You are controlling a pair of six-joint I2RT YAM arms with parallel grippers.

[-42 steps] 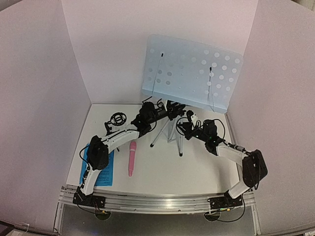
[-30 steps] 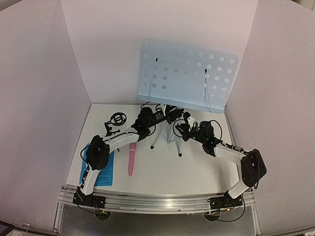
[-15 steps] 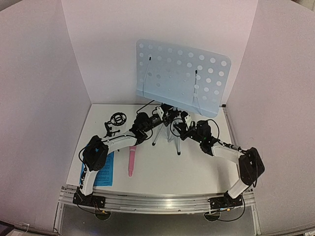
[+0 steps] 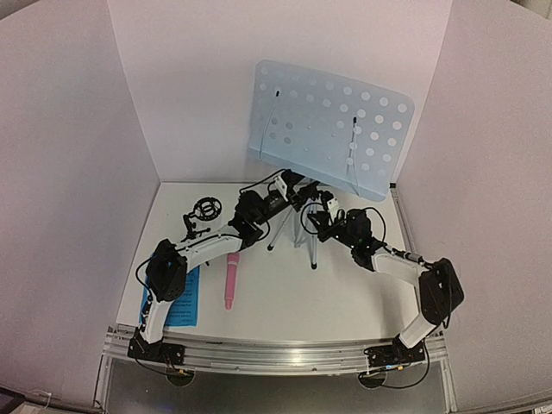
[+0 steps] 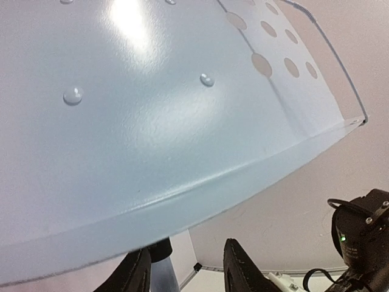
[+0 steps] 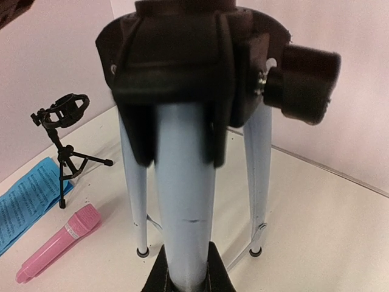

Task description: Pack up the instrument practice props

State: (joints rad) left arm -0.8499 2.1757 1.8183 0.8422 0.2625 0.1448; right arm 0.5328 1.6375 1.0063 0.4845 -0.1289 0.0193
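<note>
Right fingers (image 6: 159,275) pinch the music stand (image 6: 185,201) by one of its tripod legs. Left fingers (image 5: 242,267) spread, the centre tube between them, under the perforated desk.

White tabletop (image 4: 285,302), pale backdrop walls (image 4: 172,86), aluminium rail (image 4: 276,355) along near edge

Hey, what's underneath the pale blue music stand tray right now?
Its pale blue tripod, legs splayed, with the left hand and right hand close beside it. From above, the tray covers its own mount.
</note>
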